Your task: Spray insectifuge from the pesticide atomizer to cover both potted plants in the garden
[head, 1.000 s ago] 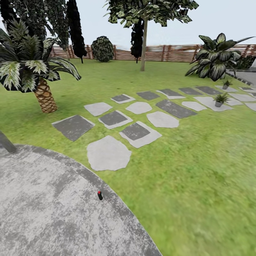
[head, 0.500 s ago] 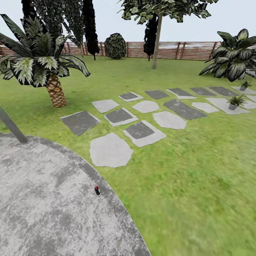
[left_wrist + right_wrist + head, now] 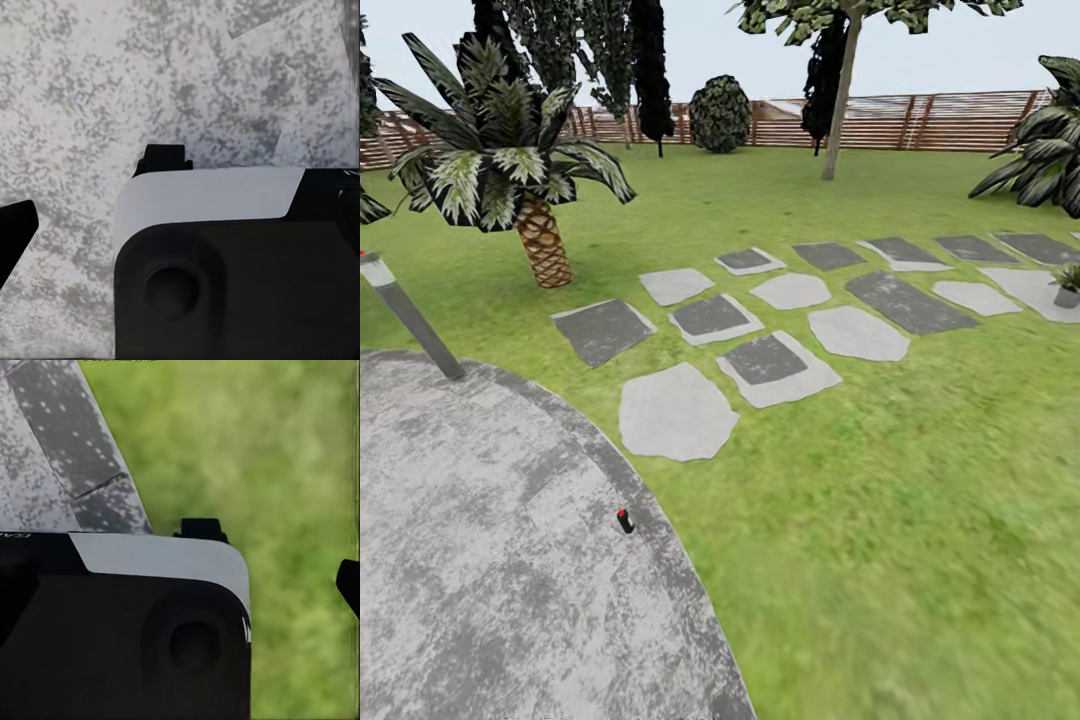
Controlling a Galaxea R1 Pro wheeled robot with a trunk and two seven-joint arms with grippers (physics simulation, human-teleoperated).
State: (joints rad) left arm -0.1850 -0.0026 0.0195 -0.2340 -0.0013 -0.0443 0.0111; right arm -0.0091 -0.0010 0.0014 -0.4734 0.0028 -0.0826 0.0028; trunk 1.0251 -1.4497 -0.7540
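One potted plant (image 3: 1068, 283), a small rosette in a grey pot, stands on a pale stepping stone at the head view's right edge. The other potted plant is out of view; the pesticide atomizer is in view. The garden lawn (image 3: 880, 480) spreads ahead with grey and white stepping stones (image 3: 765, 360). In the left wrist view my left gripper (image 3: 90, 195) hangs open over speckled grey paving, its dark fingertips (image 3: 163, 157) wide apart. In the right wrist view my right gripper (image 3: 275, 556) is open over blurred grass, nothing between its fingers.
A curved grey paved patio (image 3: 480, 580) fills the near left; the tiny dark pesticide atomizer with a red top (image 3: 625, 521) stands near its edge. A slanted grey post (image 3: 410, 318), a striped-leaf palm (image 3: 510, 170), a tree trunk (image 3: 841, 110), a round bush (image 3: 721, 113) and a slatted fence (image 3: 920, 122) stand beyond.
The whole head view has swung left, so everything slides rightward in the picture. One potted plant has left the right edge and the grey post has come further in at the left.
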